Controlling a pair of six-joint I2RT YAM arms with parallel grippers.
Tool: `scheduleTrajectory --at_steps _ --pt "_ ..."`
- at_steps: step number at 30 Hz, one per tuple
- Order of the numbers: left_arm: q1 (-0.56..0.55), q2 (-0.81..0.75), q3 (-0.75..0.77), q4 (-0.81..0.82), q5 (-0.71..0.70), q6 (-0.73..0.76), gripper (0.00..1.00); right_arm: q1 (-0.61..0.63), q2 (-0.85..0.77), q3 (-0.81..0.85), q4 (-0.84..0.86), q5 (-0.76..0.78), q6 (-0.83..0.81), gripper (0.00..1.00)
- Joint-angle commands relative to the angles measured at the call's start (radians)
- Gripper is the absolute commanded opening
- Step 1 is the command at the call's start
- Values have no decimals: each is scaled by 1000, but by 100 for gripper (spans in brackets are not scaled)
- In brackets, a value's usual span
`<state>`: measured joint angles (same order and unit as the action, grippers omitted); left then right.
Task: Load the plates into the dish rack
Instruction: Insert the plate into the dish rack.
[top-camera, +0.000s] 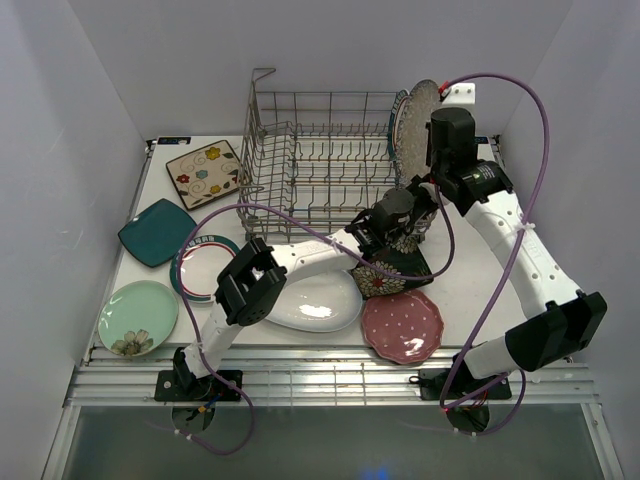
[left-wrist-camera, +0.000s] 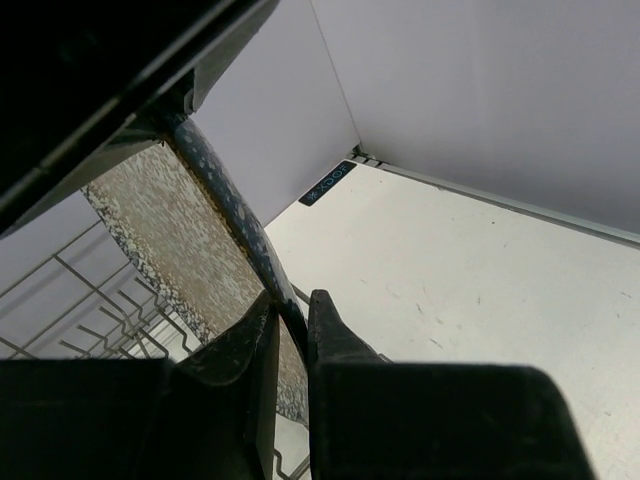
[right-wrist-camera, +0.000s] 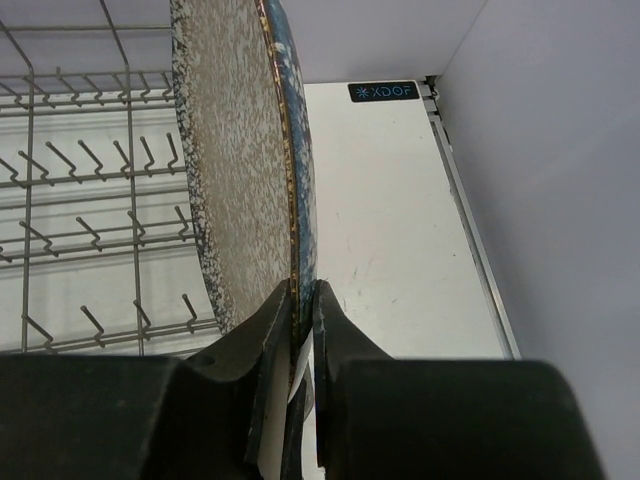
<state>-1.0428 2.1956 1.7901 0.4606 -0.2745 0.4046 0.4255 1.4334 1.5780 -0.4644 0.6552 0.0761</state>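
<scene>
**A:** What lies on your desk (right-wrist-camera: 390, 200), starting from the left?

**B:** The pale green plate (top-camera: 138, 315) sits at the near left; the teal square plate (top-camera: 157, 232) and the cream floral plate (top-camera: 205, 172) lie behind it; next come the teal-rimmed round plate (top-camera: 205, 270) and the white oval plate (top-camera: 315, 300); all lie flat, outside the dish rack (top-camera: 325, 96) at the back.

**A:** And further right?

**B:** The black floral plate (top-camera: 390, 272) is partly under your left arm (top-camera: 300, 258); the pink dotted plate (top-camera: 402, 325) lies just in front of it; the speckled grey plate (right-wrist-camera: 230, 170) stands on edge at the rack's right end; your left hand (left-wrist-camera: 290, 320) is clamped on its rim; your right hand (right-wrist-camera: 303, 300) pinches the same rim.
</scene>
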Motion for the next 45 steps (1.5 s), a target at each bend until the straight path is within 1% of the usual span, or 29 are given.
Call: scheduleTrajectory --at_steps 1,12,21,33,40,45 --pt "56 -34 9 -89 84 -184 0 82 -64 -3 227 -153 -18 8" --pt "78 -65 -47 -108 129 -279 0 82 -30 10 228 -213 -68 8" --pt "79 -92 -98 -126 162 -325 0 94 2 48 167 -233 -68 8" --pt "79 -134 -132 -155 221 -352 0 114 61 135 64 -167 -45 8" --pt "67 -155 -153 -160 232 -340 0 114 39 139 33 -106 -16 8" --pt "46 -172 -155 -168 233 -332 0 114 25 145 20 -100 -16 8"
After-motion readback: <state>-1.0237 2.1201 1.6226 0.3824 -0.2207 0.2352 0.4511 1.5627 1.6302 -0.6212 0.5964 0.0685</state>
